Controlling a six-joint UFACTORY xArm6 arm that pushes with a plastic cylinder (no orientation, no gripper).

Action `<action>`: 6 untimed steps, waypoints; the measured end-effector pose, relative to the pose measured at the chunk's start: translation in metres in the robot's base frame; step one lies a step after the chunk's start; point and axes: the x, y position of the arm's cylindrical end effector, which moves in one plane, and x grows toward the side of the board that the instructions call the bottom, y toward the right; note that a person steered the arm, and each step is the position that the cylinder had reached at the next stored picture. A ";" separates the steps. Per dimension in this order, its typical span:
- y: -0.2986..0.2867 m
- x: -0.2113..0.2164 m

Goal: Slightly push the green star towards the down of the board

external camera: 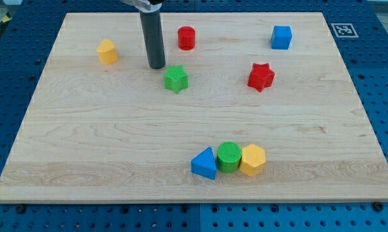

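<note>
The green star (pixel 176 78) lies on the wooden board (pixel 116 135), in the upper middle of the view. My tip (pixel 156 66) rests on the board just up and to the left of the star, a small gap apart from it. The dark rod rises from the tip straight to the view's top edge.
A yellow block (pixel 107 51) sits at the upper left and a red cylinder (pixel 186 38) above the star. A blue cube (pixel 281 37) is at the upper right, a red star (pixel 261 77) right of the green star. A blue triangle (pixel 204 164), green cylinder (pixel 229 156) and yellow hexagon (pixel 252 160) sit touching in a row near the bottom.
</note>
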 end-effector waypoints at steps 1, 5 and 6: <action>0.013 0.000; 0.054 0.017; 0.051 0.017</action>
